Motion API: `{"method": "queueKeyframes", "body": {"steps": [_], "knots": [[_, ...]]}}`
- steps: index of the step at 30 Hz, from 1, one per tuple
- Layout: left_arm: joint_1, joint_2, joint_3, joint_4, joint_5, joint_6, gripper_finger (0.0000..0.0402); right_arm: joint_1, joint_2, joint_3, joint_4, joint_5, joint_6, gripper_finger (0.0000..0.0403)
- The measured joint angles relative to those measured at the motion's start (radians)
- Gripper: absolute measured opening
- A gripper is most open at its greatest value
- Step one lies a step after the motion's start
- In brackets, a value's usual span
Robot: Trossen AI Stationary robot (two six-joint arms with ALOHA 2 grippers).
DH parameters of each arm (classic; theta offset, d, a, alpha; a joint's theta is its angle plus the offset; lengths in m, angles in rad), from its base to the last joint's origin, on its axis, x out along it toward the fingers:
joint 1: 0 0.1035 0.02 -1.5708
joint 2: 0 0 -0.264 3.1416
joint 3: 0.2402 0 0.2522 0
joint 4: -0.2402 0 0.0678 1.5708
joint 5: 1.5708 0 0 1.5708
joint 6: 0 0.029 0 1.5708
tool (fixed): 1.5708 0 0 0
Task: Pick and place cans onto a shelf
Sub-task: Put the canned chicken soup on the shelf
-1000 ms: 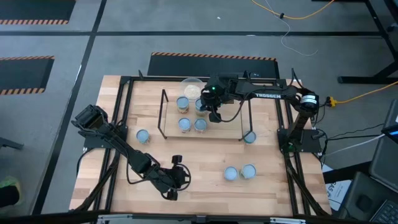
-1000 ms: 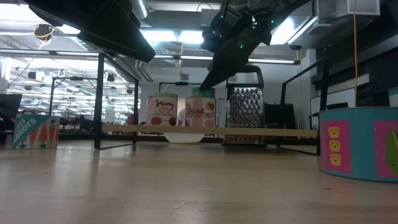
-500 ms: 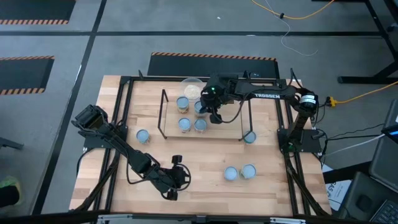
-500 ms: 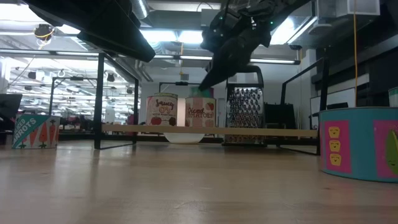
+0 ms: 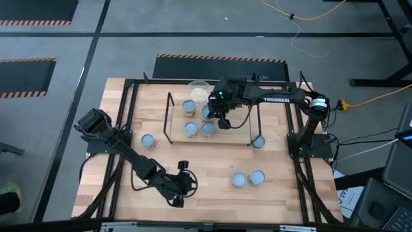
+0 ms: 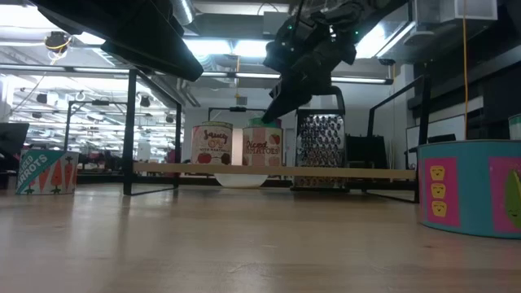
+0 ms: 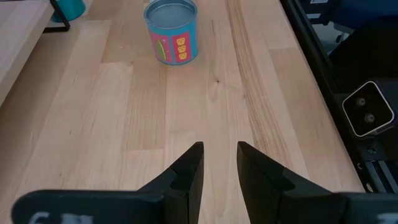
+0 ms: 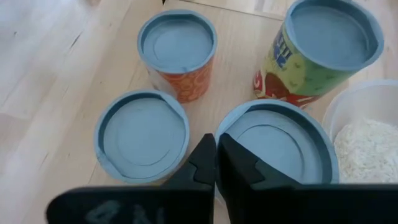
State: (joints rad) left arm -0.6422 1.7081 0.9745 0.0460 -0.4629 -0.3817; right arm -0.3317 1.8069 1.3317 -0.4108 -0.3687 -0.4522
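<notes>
The right gripper hung over the shelf, just above the group of four cans standing on the board, and its two dark fingers were pressed together with nothing between them. In the right wrist view those fingers pointed down between two pale blue tops, one can to one side and another to the other, with an orange-sided can and a green-and-red can standing beyond them. Seen from above, the four shelf cans sat in a tight square: two nearer the back and two nearer the front, the last of them just beside the gripper. The clear bowl with whitish contents stood behind the shelf, touching or nearly touching its back edge. Four more cans stayed on the table: one left of the shelf, one at the shelf's right wire frame, and a pair close together near the front right, its partner just beside it. The left gripper hung still in the air near the table's front edge, well apart from the shelf, its fingers parted and empty above bare wood
</notes>
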Motion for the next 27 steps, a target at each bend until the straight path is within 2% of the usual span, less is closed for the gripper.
{"method": "queueKeyframes", "body": {"steps": [15,27], "knots": [[0.0,0.0,0.0,0.0,0.0,0.0,0.0089,0.0,0.0,-0.016,0.026,0.0,0.001,0.0019],[0.0,0.0,0.0,0.0,0.0,0.0,0.0089,0.0,0.0,-0.016,0.026,0.001,0.001,0.0065]]}}
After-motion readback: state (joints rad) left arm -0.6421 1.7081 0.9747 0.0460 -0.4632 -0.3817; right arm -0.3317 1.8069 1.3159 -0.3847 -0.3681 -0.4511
